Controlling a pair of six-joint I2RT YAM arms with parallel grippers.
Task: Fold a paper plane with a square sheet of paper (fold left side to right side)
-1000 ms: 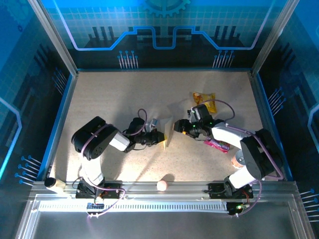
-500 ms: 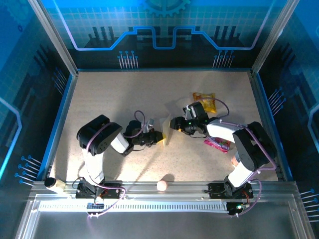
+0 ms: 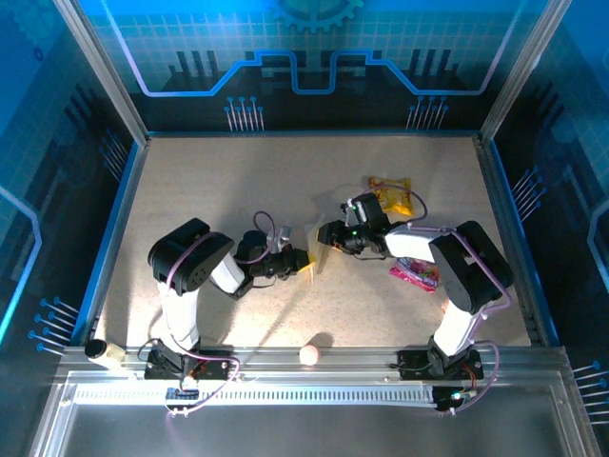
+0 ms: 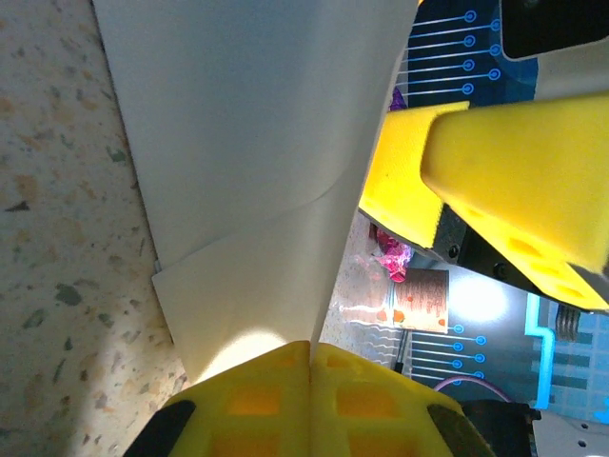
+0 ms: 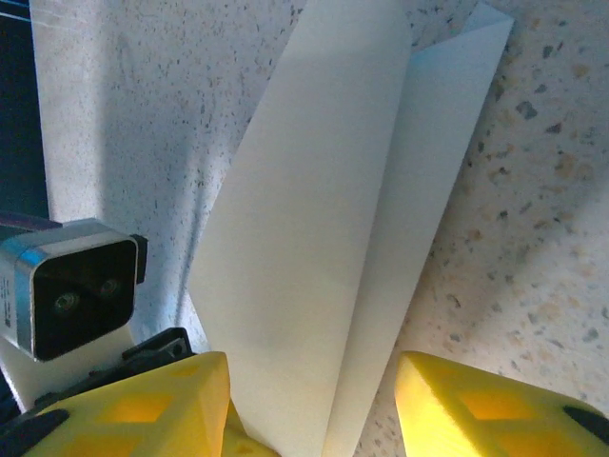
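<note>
Square sheet of paper [image 3: 321, 251] stands half-folded on the table [image 3: 219, 190] from above, the right gripper [image 3: 329, 237] newly moved in; left wrist: left gripper [image 4: 309, 354] pinches its edge; right wrist: spread, narrowing fingers [image 5: 143, 400] straddle it, likely to press the fold.

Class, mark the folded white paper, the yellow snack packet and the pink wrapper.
folded white paper [image 5: 304, 228], right wrist view, broad upper layer
yellow snack packet [image 3: 395, 193], top view, centre
pink wrapper [image 3: 417, 277], top view, centre
</note>
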